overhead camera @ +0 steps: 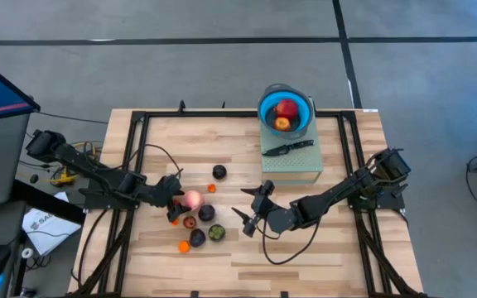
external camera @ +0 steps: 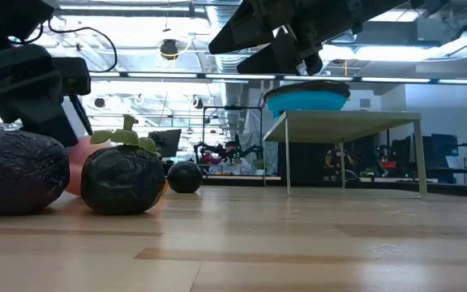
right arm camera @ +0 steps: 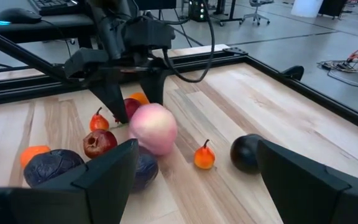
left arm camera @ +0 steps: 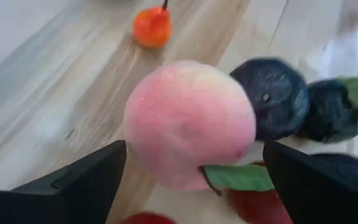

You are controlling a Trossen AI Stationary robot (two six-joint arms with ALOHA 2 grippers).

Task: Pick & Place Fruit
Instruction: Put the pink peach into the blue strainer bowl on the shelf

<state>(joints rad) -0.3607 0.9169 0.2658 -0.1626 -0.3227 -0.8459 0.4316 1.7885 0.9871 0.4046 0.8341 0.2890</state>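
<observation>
**Left gripper at the pink peach; right gripper open nearby**

The left arm reaches in low from the table's left edge, stretched almost flat across the wood, and its left gripper point(overhead camera: 178, 201) sits at the pink peach point(overhead camera: 193, 199). In the left wrist view the peach point(left arm camera: 188, 123) fills the space between the two dark fingers point(left arm camera: 79, 177), which stand spread on either side of it with a visible gap at each side. Whether the fingers are actually pressing the peach cannot be told; in the right wrist view the peach point(right arm camera: 153, 128) rests on the wood, beside the finger tips.

Around the peach lies the rest of the fruit. Just past it are two dark purple fruits point(overhead camera: 207, 213), a green-topped one point(overhead camera: 216, 233), a red one point(overhead camera: 190, 222) and small orange pieces point(overhead camera: 184, 246). A small orange fruit point(right arm camera: 204, 156) and a dark round fruit point(overhead camera: 219, 172) lie a little away from the peach, toward the blue bowl point(overhead camera: 265, 106).

The right arm comes in from the table's right edge, bent at the elbow and angled toward the peach. Its right gripper point(overhead camera: 251, 210) hangs above the wood, near the peach but apart from it, fingers spread wide and holding nothing.

The blue bowl stands on a pale green stand point(overhead camera: 301, 164) well beyond the peach and holds two red and orange fruits point(overhead camera: 286, 108). A black knife point(overhead camera: 288, 147) lies on the stand just beside the bowl.
</observation>
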